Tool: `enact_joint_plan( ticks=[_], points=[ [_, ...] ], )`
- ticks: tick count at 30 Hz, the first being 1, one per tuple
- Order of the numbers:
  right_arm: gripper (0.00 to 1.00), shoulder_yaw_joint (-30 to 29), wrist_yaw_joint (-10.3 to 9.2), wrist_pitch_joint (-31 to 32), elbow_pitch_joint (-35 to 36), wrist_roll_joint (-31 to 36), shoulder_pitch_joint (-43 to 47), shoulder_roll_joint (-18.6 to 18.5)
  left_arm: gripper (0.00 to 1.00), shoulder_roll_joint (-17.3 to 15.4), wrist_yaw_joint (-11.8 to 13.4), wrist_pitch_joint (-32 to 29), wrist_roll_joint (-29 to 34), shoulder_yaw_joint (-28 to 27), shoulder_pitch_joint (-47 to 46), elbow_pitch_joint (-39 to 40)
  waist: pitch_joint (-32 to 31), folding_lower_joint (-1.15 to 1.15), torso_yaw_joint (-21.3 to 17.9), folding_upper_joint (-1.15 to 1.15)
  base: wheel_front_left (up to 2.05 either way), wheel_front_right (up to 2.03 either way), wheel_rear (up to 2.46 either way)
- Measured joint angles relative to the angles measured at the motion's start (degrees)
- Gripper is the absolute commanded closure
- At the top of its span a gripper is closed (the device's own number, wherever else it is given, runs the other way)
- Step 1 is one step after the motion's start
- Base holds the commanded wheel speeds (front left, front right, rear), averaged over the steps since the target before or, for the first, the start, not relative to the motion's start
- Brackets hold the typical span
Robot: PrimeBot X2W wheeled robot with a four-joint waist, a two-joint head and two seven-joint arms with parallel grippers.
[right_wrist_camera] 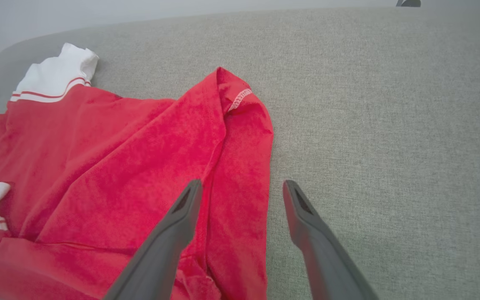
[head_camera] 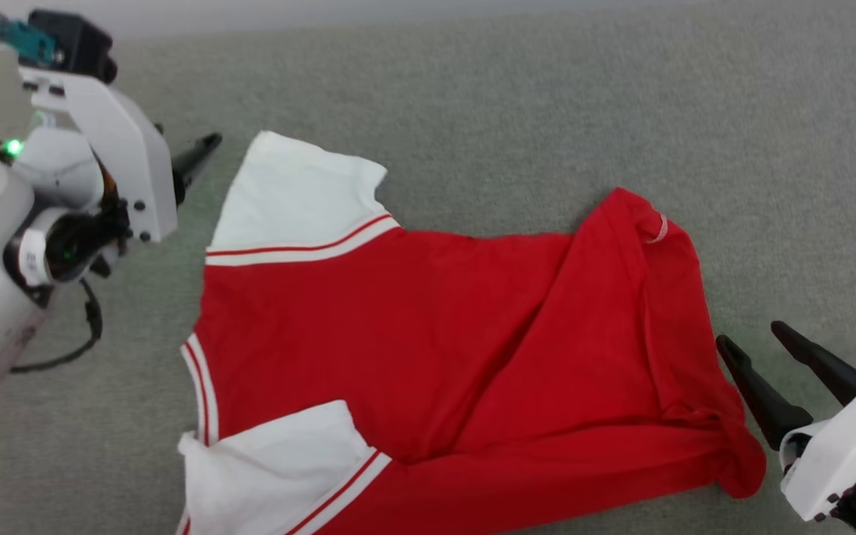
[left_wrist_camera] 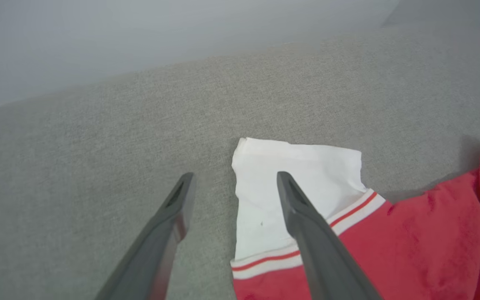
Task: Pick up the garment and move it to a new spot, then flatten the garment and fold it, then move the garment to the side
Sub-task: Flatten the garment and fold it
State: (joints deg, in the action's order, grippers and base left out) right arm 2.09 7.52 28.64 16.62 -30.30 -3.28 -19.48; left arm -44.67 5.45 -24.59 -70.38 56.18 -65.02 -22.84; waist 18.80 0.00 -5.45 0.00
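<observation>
The garment lies spread on the grey fabric surface, red body up. One white sleeve points to the far left and another sits at the near left edge. Its right end is creased and bunched at the near corner. My left gripper hovers open beside the far sleeve; in the left wrist view the left gripper straddles the edge of that sleeve. My right gripper stands open just right of the hem; in the right wrist view the right gripper spans the edge of the garment.
The grey fabric surface stretches wide behind and to the right of the garment. A pale wall rises beyond its far edge. A black cable hangs under my left forearm.
</observation>
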Motion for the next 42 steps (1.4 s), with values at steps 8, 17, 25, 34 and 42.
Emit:
enact_joint_plan(
  ticks=[8,17,25,34,42],
  points=[
    [0.0,1.4,0.0,-1.7,-1.4,-0.4,-0.9,0.2,0.0,4.0,-4.5,0.6,2.8,1.8,-3.5,-8.1,3.9,0.0,-2.2,0.0,0.0,0.0,0.0],
    [0.0,2.5,0.0,-1.6,-2.1,-1.0,-2.3,-0.1,0.0,7.7,-7.3,-1.5,5.2,4.8,-6.0,-17.7,6.1,0.0,-3.5,0.0,0.0,0.0,0.0],
    [0.0,2.8,0.0,-0.8,-2.4,-1.5,-3.4,-0.5,0.0,11.5,-8.6,-4.4,5.8,6.1,-8.8,-25.8,7.1,0.0,-3.7,0.0,0.0,0.0,0.0],
    [0.0,2.9,0.0,2.3,-2.5,-2.0,-4.4,-0.6,1.0,16.2,-9.8,-9.9,4.3,6.5,-12.3,-33.5,8.0,0.0,-3.8,0.0,0.0,0.0,0.0],
    [0.0,2.7,0.0,7.2,-0.7,-3.8,-6.7,0.0,1.0,18.4,-11.0,-11.4,3.9,6.9,-13.9,-36.3,8.1,0.0,-3.3,0.0,0.0,0.0,0.0]
  ],
)
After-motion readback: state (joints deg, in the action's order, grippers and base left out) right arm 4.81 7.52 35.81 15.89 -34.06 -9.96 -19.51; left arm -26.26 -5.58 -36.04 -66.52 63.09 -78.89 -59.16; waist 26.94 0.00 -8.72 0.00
